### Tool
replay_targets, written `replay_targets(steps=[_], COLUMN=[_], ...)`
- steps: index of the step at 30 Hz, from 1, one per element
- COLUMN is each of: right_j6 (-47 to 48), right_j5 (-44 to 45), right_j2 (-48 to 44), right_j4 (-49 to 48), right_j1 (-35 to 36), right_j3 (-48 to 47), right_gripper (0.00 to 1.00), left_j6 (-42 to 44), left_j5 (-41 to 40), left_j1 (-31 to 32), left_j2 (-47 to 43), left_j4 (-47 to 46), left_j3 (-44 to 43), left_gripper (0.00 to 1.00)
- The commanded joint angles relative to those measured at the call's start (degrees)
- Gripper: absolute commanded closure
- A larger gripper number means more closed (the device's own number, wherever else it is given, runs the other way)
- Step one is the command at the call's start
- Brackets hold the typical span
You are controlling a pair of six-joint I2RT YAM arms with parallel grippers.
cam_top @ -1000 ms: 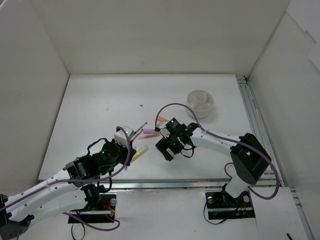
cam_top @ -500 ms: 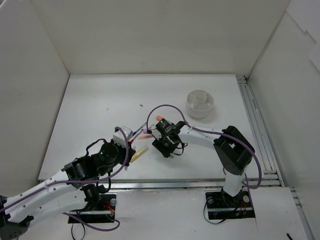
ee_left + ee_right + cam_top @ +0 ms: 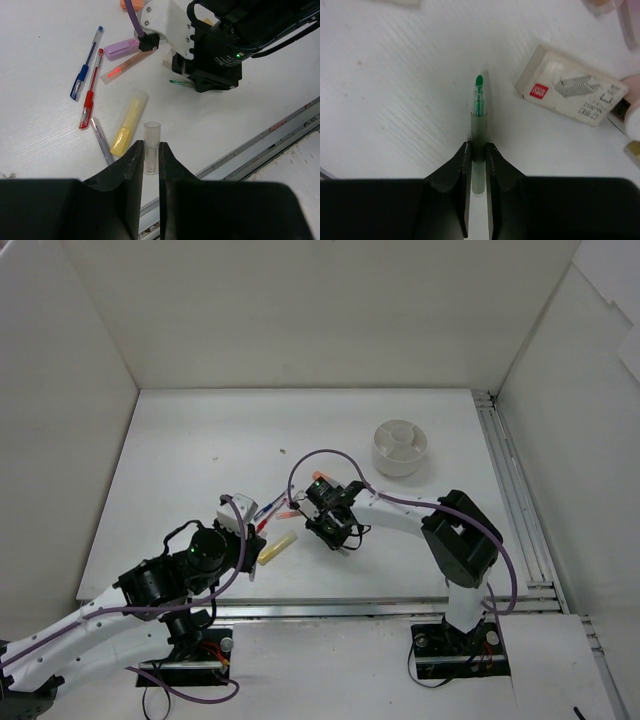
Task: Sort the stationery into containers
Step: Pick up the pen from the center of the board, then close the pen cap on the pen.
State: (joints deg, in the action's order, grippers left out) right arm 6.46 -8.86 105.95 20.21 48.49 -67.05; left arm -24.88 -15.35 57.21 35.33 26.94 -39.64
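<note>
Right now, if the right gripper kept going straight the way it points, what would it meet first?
Likely bare table, touched by the green pen the right gripper holds; the eraser lies right of that line. Depth unclear.

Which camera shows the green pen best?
The right wrist view: the green pen runs up the centre, close up, clamped in the right gripper. The left wrist view shows only its green tip sticking out beneath that gripper. From the top camera it cannot be made out under the arm.
</note>
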Motion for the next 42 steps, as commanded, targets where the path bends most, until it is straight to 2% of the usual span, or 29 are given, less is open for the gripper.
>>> replay_targets(steps=[1,4,7,8,10,11,14,16,18,21,24,28,35,38,42], right_j6=[4.0,7.5,15.1,19.1,23.3,27.7,35.0,37.2,39.5,44.5,45.7,54.9,60.8,60.2,58.1], right_j5=[4.2,5.7,2.1,1.7,-0.5,-1.7,-6.8,-8.6,-8.8,-7.7,-4.1,-7.7,-8.4,-7.2,-2.8], right_j2=[-7.1,-12.4,-19.5,-23.9,-28.4,-33.4,-41.8,-44.8,-47.4,-48.0,-48.9,-50.4,-52.2,-51.8,-51.7], right_j4=[2.7,1.4,-5.0,-9.6,-15.2,-21.8,-32.4,-35.6,-36.0,-30.5,-29.4,-29.0,-28.3,-26.0,-23.2], right_j1=[0.3,0.2,0.4,0.4,0.7,1.0,1.7,2.9,4.1,6.9,9.2,10.1,11.5,13.0,16.4], right_j3=[1.6,0.7,3.2,5.8,9.5,13.9,22.5,25.2,26.4,24.8,24.1,26.0,27.2,26.9,26.4], right_gripper=[1.0,1.0,1.0,1.0,1.0,1.0,1.0,1.0,1.0,1.0,1.0,1.0,1.0,1.0,1.0], left_j6=[0.9,1.8,1.7,1.8,1.2,0.7,-0.4,-0.9,-1.4,-2.6,-3.5,-3.5,-5.7,-6.0,-8.2], left_j5=[1.6,6.7,12.5,16.9,20.2,22.2,25.4,25.6,27.2,31.1,34.3,39.8,42.4,42.6,45.8], left_j1=[-0.3,-0.3,-0.3,-0.3,-0.3,-0.3,-0.3,-0.9,-0.9,-0.9,-0.9,-0.9,-1.4,-2.4,-4.5], left_j2=[0.1,1.0,1.5,1.4,0.8,0.5,0.4,0.7,0.9,1.1,1.9,3.8,5.4,4.9,4.6], left_j4=[-3.1,-4.5,-5.1,-5.4,-6.3,-6.6,-7.2,-6.0,-5.9,-7.7,-9.1,-12.2,-11.4,-9.4,-11.0], left_j3=[-1.6,-1.8,-1.9,-1.5,-1.1,-0.6,-1.0,-2.4,-3.2,-3.3,-2.6,-1.6,-1.9,-3.0,-1.1], left_gripper=[1.0,1.0,1.0,1.0,1.0,1.0,1.0,1.0,1.0,1.0,1.0,1.0,1.0,1.0,1.0])
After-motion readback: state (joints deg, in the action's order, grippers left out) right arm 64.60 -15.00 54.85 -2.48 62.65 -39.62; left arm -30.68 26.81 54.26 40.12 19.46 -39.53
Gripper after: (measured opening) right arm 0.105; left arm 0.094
